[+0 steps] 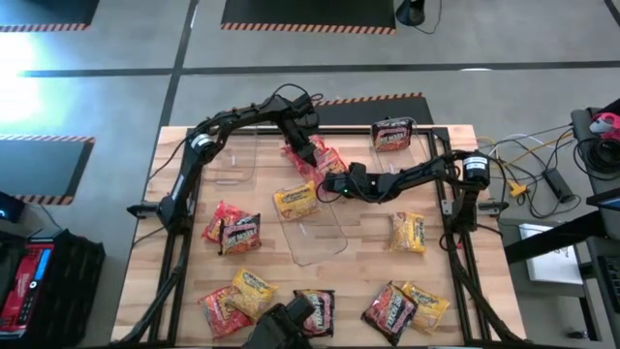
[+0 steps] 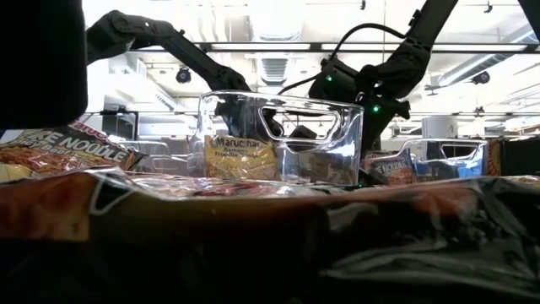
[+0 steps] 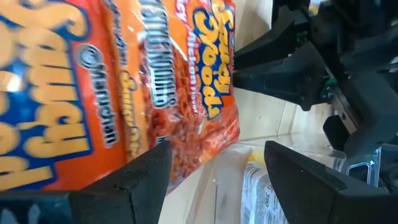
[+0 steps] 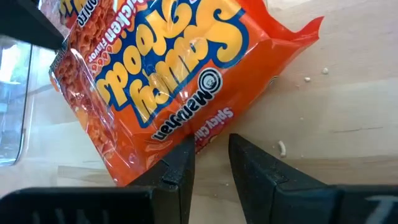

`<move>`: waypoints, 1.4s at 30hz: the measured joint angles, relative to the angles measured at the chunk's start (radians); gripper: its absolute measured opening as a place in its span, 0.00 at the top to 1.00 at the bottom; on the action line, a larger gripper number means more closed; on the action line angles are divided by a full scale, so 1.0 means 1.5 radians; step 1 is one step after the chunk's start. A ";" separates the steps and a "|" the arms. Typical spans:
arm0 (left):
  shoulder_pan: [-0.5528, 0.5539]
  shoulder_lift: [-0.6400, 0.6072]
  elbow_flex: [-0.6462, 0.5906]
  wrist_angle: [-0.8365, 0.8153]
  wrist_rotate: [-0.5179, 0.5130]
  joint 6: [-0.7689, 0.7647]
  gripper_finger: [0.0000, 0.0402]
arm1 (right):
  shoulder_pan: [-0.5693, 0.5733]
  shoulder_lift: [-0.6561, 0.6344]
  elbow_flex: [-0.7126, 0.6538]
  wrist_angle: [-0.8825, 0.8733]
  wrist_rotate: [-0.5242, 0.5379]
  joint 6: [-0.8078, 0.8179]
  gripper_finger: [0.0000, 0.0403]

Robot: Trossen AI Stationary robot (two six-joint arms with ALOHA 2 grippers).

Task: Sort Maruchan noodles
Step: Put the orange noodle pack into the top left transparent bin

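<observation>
sorting is at an early stage. left gripper (image 1: pixel 312 155) and right gripper (image 1: pixel 329 184) both sit at one red packet (image 1: pixel 325 162) mid-table, left fingers spread, right fingers closed on it. most packets (image 1: pixel 410 233) lie loose; bins (image 1: pixel 312 231) nearly empty.

L gripper (image 1: pixel 312 158) open, R gripper (image 1: pixel 327 188) near-closed

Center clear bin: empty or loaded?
Loaded. The center clear bin holds one yellow packet at its far end; the rest of the floor shows bare. The low view confirms it.
</observation>
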State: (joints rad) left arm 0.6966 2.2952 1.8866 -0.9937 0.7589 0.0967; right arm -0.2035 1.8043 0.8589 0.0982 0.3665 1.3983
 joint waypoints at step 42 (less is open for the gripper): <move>0.018 0.004 0.087 -0.055 -0.029 0.033 0.40 | -0.026 -0.017 0.001 -0.017 0.032 -0.032 0.77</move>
State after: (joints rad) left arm 0.7231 2.3016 2.0178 -1.0765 0.7151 0.1467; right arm -0.2428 1.7788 0.8599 0.0730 0.4138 1.3505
